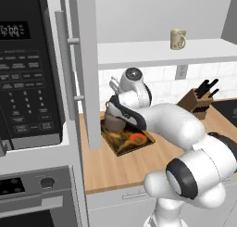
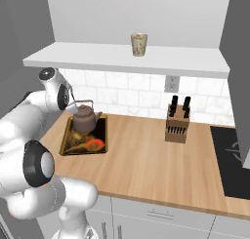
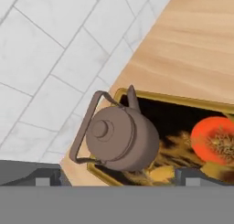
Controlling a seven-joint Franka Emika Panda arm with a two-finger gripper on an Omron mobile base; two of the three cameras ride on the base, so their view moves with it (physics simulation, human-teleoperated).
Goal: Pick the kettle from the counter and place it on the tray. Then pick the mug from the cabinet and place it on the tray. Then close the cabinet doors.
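Observation:
The brownish-grey kettle [image 3: 121, 138] [image 2: 85, 118] stands upright on the back end of the dark tray [image 2: 64, 135] [image 3: 183, 99], which lies on the wooden counter [image 2: 146, 155] against the tiled wall. My gripper [image 3: 119, 177] [image 2: 73, 105] hangs just above the kettle, open, with nothing between its fingers. In the left base view the arm partly hides the kettle [image 1: 112, 122]. The cream mug [image 1: 177, 39] [image 2: 139, 44] stands on the open cabinet's pale shelf [image 2: 127, 60]. The cabinet doors [image 1: 88, 59] [image 2: 239, 62] stand open.
A wooden knife block [image 2: 177, 121] stands at the back of the counter, right of the tray. A black cooktop [image 2: 234, 160] lies at the right end. A black microwave [image 1: 25, 68] sits left of the open door, with an oven below it.

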